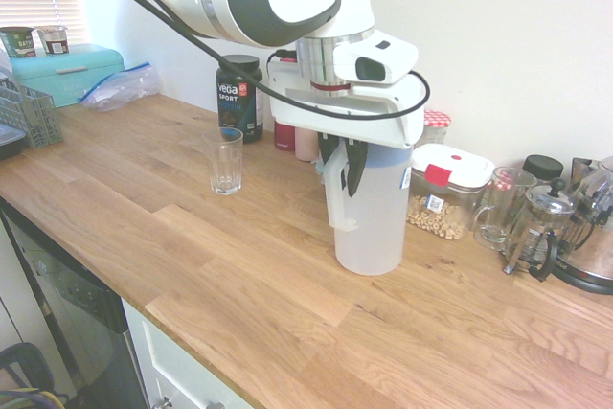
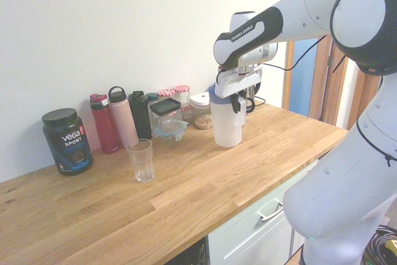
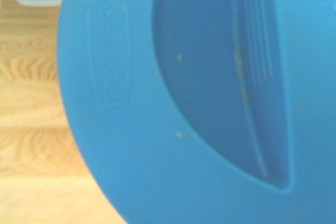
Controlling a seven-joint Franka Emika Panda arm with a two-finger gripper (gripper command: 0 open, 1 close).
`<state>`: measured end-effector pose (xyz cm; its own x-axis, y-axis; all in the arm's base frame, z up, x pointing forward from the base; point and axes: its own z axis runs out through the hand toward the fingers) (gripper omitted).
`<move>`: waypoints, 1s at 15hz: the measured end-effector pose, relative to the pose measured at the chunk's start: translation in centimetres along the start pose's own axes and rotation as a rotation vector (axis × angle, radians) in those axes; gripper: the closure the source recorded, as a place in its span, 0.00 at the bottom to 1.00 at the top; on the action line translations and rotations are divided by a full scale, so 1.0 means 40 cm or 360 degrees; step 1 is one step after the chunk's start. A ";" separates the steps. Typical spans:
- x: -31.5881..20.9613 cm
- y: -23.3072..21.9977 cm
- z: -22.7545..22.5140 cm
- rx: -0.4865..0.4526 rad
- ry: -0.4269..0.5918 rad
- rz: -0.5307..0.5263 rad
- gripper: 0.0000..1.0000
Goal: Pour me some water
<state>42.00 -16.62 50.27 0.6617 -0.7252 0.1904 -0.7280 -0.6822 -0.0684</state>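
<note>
A tall frosted pitcher (image 1: 374, 217) (image 2: 226, 125) with a blue lid (image 3: 173, 108) stands upright on the wooden counter (image 1: 239, 265), right of middle. The water inside cannot be made out through the frosted wall. My gripper (image 1: 345, 165) (image 2: 237, 100) comes down from above and is shut on the pitcher's white moulded handle (image 1: 335, 200). A small clear ribbed glass (image 1: 226, 162) (image 2: 141, 161) stands empty on the counter, well apart from the pitcher. The lid fills most of the wrist view.
Along the wall stand a black Vega tub (image 1: 239, 98) (image 2: 66, 141), red and pink bottles (image 2: 115, 122), jars and a food box (image 1: 448, 193). A French press (image 1: 536, 232) and a kettle sit at one end, a dish rack (image 1: 29, 112) at the other.
</note>
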 end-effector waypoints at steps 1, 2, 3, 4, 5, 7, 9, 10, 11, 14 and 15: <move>0.000 0.004 0.004 0.0000 -0.0038 -0.0002 1.00; 0.000 0.005 0.008 -0.0002 -0.0065 -0.0005 1.00; 0.004 0.005 0.012 -0.0004 -0.0079 -0.0006 1.00; 0.010 0.004 0.016 -0.0008 -0.0087 -0.0005 1.00; 0.015 0.004 0.020 -0.0013 -0.0094 -0.0002 1.00; 0.024 0.006 0.028 -0.0025 -0.0103 0.0003 0.00; 0.027 0.009 0.030 -0.0027 -0.0105 0.0009 0.00; 0.028 0.011 0.031 -0.0028 -0.0105 0.0012 0.00; 0.029 0.014 0.032 -0.0028 -0.0107 0.0015 0.00; 0.028 0.021 0.034 -0.0046 -0.0121 0.0016 0.00; 0.025 0.023 0.033 -0.0060 -0.0128 0.0012 0.00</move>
<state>42.23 -18.11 49.10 0.6672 -0.7367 0.1105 -0.7384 -0.6736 -0.0325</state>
